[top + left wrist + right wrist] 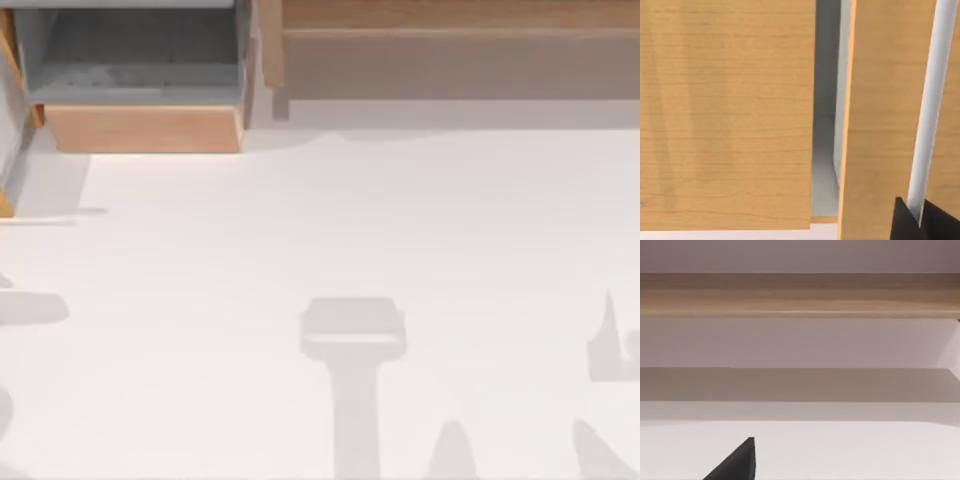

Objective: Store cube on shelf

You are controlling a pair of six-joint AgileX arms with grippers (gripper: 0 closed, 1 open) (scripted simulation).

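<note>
Stretching along the white worktop's far edge, the long tan wooden shelf is facing the right arm (finger state: cannot tell).

Overhead view down on table; right wrist low, facing shelf; left wrist close on wood.

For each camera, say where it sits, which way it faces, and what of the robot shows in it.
Top view: above the table, looking down; box at back left, shelf at back right; arm shadows on the table.
Left wrist view: on the left arm, close to the box's wood panels; a dark fingertip.
Right wrist view: on the right arm, facing the shelf; a dark fingertip.
Top and right wrist share the shelf.
</note>
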